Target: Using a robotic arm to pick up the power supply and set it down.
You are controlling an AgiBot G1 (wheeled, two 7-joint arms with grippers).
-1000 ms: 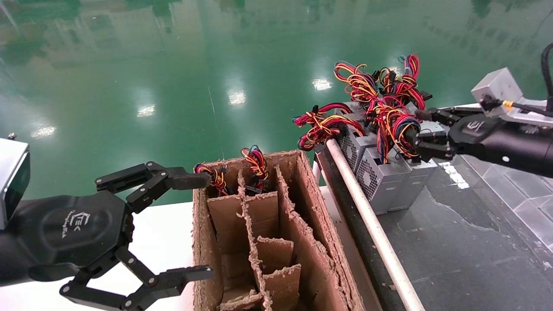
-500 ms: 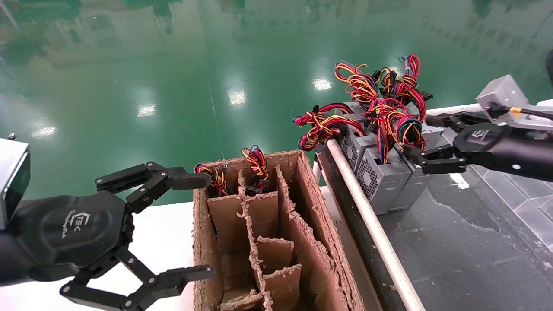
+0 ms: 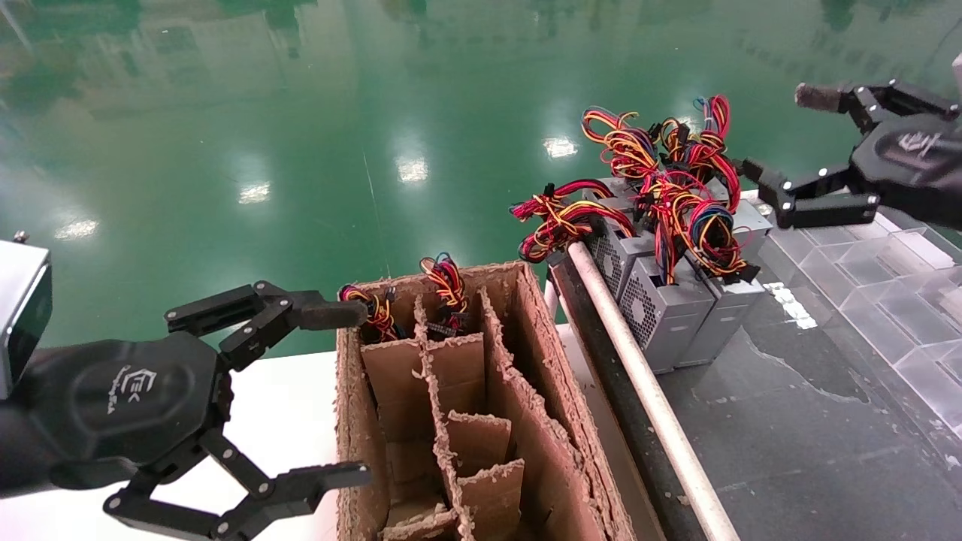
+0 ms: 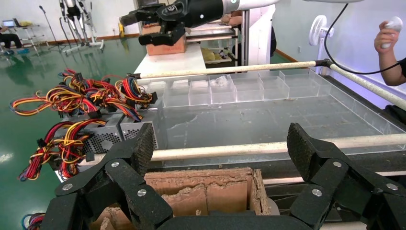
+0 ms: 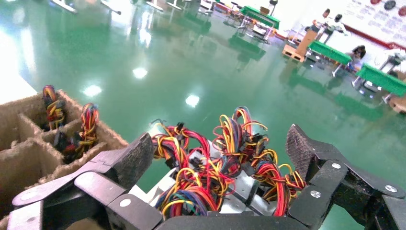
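The power supply (image 3: 667, 315), a grey vented box with a coil of red, yellow, black and blue wires (image 3: 708, 225), stands at the front of a cluster of alike grey boxes on the dark table. My right gripper (image 3: 798, 150) hangs open above and to the right of that cluster, touching nothing. In the right wrist view the right gripper (image 5: 219, 151) spreads its fingers wide over the wire bundles (image 5: 210, 177). My left gripper (image 3: 347, 397) is parked open beside the cardboard box, and the left wrist view shows the left gripper (image 4: 222, 146) empty.
A torn cardboard box (image 3: 535, 353) with dividers holds two wired units in its far cells (image 3: 445, 284). A white rail (image 3: 646, 391) edges the dark table (image 3: 797, 443). Clear plastic compartments (image 3: 894, 300) line its right side. A person's hand (image 4: 390, 36) shows far off.
My right gripper has drawn back from the blue-wired bundle, then risen up and to the right, now open. The power supplies stay in place. The left arm has not moved.
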